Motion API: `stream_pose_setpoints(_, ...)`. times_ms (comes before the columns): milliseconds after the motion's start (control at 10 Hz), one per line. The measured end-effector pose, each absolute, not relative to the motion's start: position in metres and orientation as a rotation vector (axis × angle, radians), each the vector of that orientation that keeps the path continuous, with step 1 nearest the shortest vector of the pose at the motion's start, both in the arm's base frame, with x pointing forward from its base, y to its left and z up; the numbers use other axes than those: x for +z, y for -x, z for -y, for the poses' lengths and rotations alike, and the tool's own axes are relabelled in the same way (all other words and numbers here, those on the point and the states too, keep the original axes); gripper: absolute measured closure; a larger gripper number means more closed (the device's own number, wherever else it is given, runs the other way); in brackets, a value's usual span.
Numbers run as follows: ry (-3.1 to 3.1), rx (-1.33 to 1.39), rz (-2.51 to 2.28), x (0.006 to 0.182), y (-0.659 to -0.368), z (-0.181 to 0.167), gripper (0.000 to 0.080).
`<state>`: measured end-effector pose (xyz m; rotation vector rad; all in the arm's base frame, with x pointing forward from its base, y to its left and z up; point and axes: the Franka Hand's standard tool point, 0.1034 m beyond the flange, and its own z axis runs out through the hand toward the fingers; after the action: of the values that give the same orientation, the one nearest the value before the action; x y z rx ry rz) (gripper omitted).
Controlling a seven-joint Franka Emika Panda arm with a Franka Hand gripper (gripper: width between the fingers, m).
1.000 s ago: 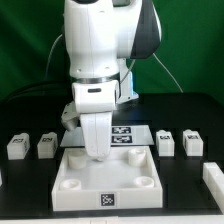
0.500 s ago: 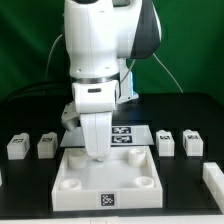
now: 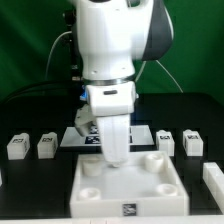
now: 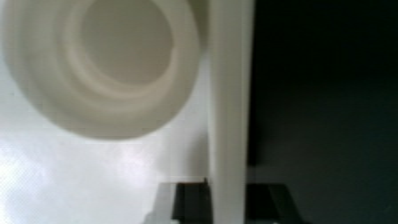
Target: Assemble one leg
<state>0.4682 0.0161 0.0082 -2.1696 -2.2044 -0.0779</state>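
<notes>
Small white legs with tags lie on the black table: two at the exterior view's left [image 3: 17, 146] [image 3: 47, 146] and two at its right [image 3: 165, 141] [image 3: 193, 143]. None is held. My gripper [image 3: 116, 160] points straight down at the far rim of the large white square tray piece [image 3: 130, 203]. In the wrist view my gripper [image 4: 228, 203] has its dark fingers [image 4: 187, 205] on both sides of the tray piece's upright wall [image 4: 228, 100], shut on it. A round corner socket [image 4: 111, 70] lies beside the wall.
The marker board [image 3: 86, 138] lies behind the tray piece, partly hidden by my arm. A long white bar sits at the right edge of the exterior view. A green curtain hangs behind the table.
My arm and the tray piece have moved together toward the exterior view's right and nearer the camera. The legs have not moved.
</notes>
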Motion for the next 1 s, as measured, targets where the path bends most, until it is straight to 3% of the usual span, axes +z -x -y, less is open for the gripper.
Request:
stream_pose_setpoints(500, 2.211, -0.138, 2.153, 0.009, -0.495, -0.055, 0.0741)
stream_pose_setpoints(1000, 2.201, -0.038, 2.106, 0.009, -0.496, -0.056, 0.0739)
